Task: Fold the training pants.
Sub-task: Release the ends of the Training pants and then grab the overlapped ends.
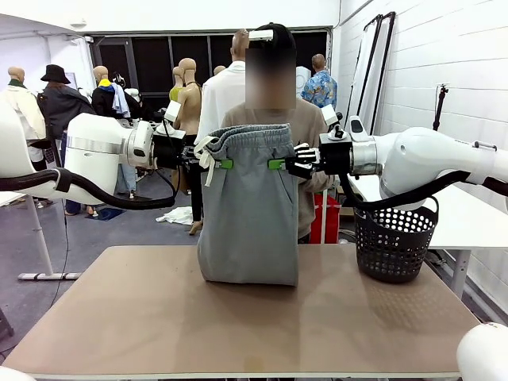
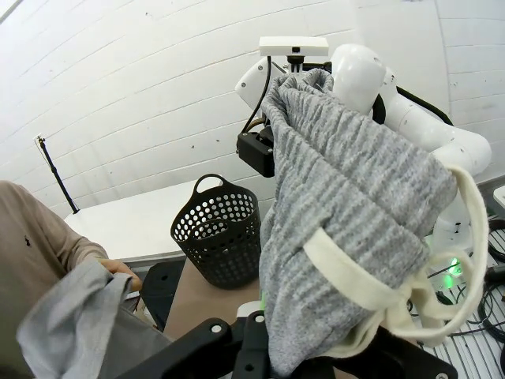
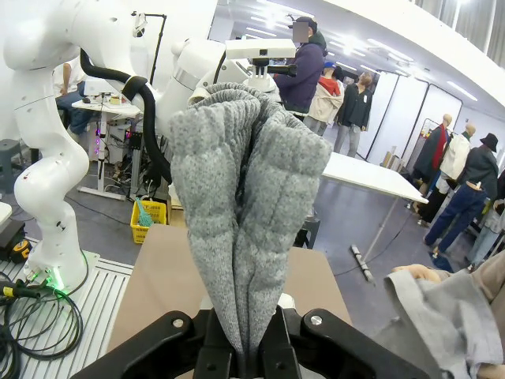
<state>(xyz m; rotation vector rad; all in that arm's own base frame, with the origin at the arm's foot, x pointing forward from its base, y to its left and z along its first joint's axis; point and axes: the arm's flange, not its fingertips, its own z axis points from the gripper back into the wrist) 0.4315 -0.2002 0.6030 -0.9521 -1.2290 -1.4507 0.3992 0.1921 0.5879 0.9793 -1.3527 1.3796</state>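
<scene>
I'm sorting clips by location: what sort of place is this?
Probably a robotics lab or workshop hall, not a home: a plain work table, a white block wall, cables on the floor, and the left gripper and right gripper holding up the training pants.

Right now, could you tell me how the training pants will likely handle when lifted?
Probably floppy: the training pants hang limp from the left gripper and right gripper, bottom sagging onto the table. Likely light; small pinches hold them.

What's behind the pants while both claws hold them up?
A person stands right behind the pants, one hand on grey fabric. The pants cover most of the torso.
</scene>
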